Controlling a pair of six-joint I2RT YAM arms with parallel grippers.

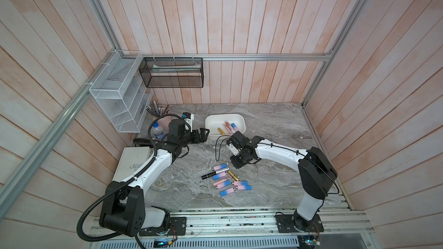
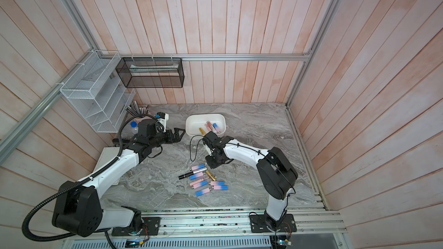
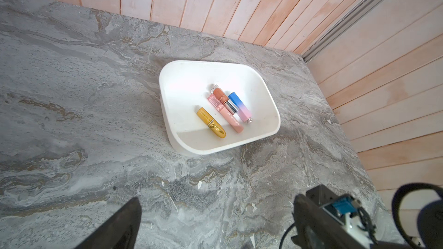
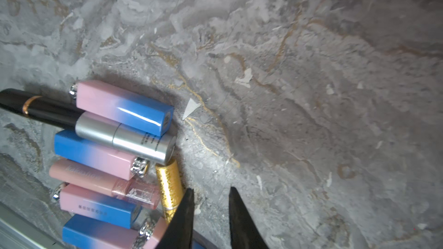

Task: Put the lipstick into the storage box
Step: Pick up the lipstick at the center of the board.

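The right fingers point(image 4: 239, 219), narrowly apart and empty, hang just beside the gold lipstick point(image 4: 169, 183); left fingers point(image 3: 119, 226) spread wide.

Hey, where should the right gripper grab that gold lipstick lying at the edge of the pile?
Probably across the middle of the gold lipstick, from above. It lies flat at the pile's edge, bare tabletop on one long side, the pink gloss tube crowding the other, so the right gripper's fingers should straddle its narrow width carefully.
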